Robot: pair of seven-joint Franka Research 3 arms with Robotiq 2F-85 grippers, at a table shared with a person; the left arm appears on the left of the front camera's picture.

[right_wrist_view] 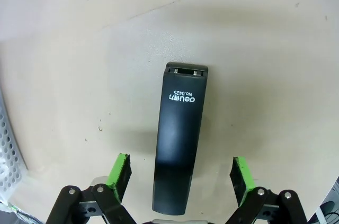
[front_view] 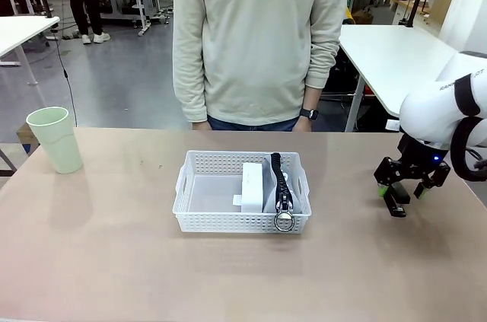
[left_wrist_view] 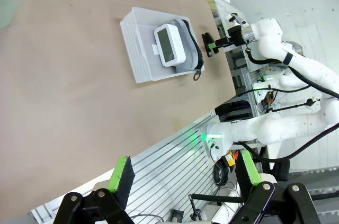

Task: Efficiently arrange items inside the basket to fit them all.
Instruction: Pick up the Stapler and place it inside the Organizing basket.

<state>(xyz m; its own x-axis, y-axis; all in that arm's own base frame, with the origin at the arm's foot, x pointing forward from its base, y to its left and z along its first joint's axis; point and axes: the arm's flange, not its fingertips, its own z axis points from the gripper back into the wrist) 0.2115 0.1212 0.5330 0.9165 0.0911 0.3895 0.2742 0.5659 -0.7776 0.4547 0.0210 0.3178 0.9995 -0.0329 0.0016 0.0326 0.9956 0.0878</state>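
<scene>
The white lattice basket sits mid-table. In its right half a white box stands on edge beside a grey pouch with a black zipper and metal ring. A pale green cup stands upright at the far left of the table. The black stapler lies flat on the table right of the basket. My right gripper hangs open over it, one green pad on each side and not touching; it also shows from the front. My left gripper is open and empty, above the table's near edge.
A person stands at the far edge behind the basket, arms hanging down. The basket's left half is bare. Its lattice wall shows left of the stapler. Bare tabletop lies between the cup and the basket.
</scene>
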